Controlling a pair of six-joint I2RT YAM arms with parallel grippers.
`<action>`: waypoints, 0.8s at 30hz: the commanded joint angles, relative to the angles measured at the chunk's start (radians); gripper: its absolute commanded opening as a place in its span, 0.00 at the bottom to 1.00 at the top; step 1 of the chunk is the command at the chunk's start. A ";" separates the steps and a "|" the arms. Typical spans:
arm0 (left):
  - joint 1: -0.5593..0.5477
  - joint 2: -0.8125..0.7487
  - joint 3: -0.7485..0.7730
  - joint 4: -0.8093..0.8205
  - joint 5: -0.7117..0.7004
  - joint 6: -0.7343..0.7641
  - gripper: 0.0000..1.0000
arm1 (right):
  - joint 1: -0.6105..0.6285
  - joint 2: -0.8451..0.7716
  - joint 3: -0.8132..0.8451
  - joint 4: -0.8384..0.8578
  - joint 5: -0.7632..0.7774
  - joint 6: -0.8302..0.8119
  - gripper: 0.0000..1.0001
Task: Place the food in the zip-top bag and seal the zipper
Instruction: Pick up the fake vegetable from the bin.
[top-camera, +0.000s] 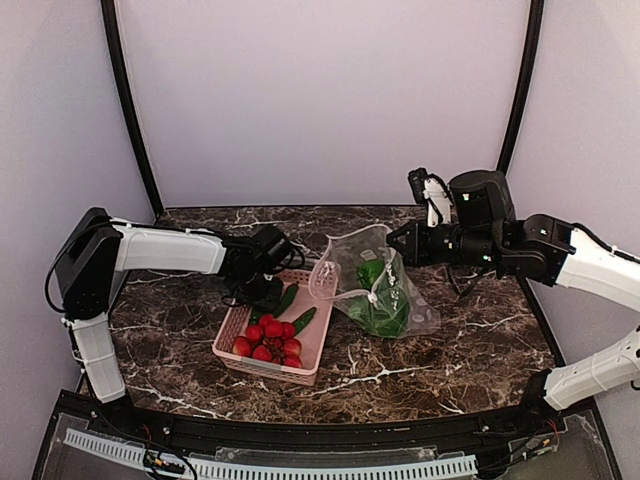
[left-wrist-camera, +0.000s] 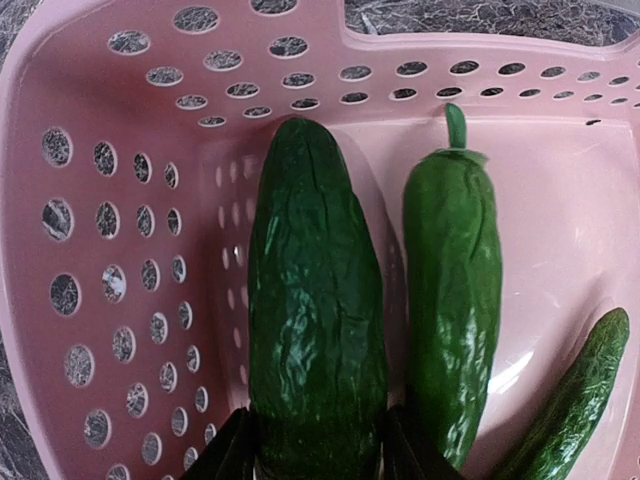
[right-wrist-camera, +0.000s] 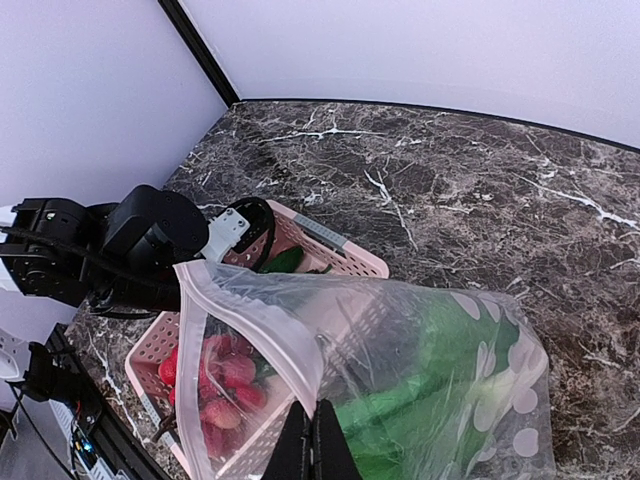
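My left gripper (left-wrist-camera: 315, 450) reaches into the pink basket (left-wrist-camera: 100, 200), its fingers pressed on both sides of a wide dark green cucumber (left-wrist-camera: 315, 300). A green pepper (left-wrist-camera: 450, 290) and a slim cucumber (left-wrist-camera: 575, 400) lie beside it. The clear zip-top bag (top-camera: 375, 290) sits right of the basket with green food (right-wrist-camera: 430, 400) inside. My right gripper (right-wrist-camera: 318, 440) is shut on the bag's rim by the pale zipper (right-wrist-camera: 260, 320), holding the mouth up and gaping toward the basket.
Red toy strawberries (top-camera: 268, 338) fill the near half of the basket (top-camera: 300, 372). The marble table (top-camera: 470, 350) ends at purple walls behind and on both sides. The left arm (top-camera: 170, 248) stretches across the table's left part.
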 joint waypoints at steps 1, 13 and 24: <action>-0.007 0.034 0.002 -0.046 -0.008 -0.001 0.43 | -0.006 -0.025 -0.013 0.036 0.010 0.011 0.00; -0.007 0.073 0.015 -0.048 -0.002 -0.002 0.51 | -0.006 -0.039 -0.021 0.036 0.009 0.015 0.00; -0.011 0.038 0.046 -0.069 -0.022 0.003 0.38 | -0.006 -0.042 -0.023 0.036 0.011 0.017 0.00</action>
